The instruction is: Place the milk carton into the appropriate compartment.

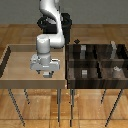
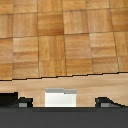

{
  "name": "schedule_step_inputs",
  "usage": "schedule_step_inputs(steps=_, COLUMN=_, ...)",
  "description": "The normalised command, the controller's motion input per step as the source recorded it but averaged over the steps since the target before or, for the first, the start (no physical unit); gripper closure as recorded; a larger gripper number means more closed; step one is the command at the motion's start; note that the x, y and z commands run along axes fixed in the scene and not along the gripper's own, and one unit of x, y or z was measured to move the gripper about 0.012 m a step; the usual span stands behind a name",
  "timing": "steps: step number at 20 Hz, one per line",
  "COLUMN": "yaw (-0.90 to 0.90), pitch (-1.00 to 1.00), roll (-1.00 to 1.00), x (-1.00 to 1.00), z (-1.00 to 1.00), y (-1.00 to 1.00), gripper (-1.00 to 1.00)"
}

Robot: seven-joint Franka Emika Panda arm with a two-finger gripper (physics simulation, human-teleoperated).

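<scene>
Hovering over the light tan tray (image 1: 15, 65), gripper (image 1: 46, 73) is being held low, milk carton (image 2: 60, 97) sitting between its fingers (image 2: 22, 102), clamping cannot be told, four-cell tray (image 1: 97, 62) lying beside.

Exterior view: camera raised, looking down at a moderate angle across the whole workspace from some way off. Takes in the arm (image 1: 49, 30) at upper centre, the light tan tray (image 1: 15, 62) filling the left half of the frame, the dark four-cell tray (image 1: 95, 62) at right, thin table legs and wood floor (image 1: 15, 32) around them. Wrist view: mounted on the arm, very close, looking down past the tan tray's edge (image 2: 75, 80) to the floor (image 2: 60, 35), which fills the upper two-thirds. A white-topped carton (image 2: 60, 96) sits at bottom centre. Shared ground: tan tray and floor.
</scene>
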Motion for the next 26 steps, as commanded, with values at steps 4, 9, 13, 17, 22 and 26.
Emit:
schedule_step_inputs(steps=4, yaw=0.00, pitch=0.00, roll=0.00, x=0.00, z=0.00, y=0.00, gripper=1.00)
schedule_step_inputs(steps=9, yaw=0.00, pitch=0.00, roll=0.00, x=0.00, z=0.00, y=0.00, gripper=1.00)
schedule_step_inputs(steps=13, yaw=0.00, pitch=0.00, roll=0.00, x=0.00, z=0.00, y=0.00, gripper=1.00)
schedule_step_inputs(steps=17, yaw=0.00, pitch=0.00, roll=0.00, x=0.00, z=0.00, y=0.00, gripper=1.00)
schedule_step_inputs(steps=22, yaw=0.00, pitch=0.00, roll=0.00, x=0.00, z=0.00, y=0.00, gripper=-1.00)
schedule_step_inputs(steps=26, yaw=0.00, pitch=0.00, roll=0.00, x=0.00, z=0.00, y=0.00, gripper=-1.00)
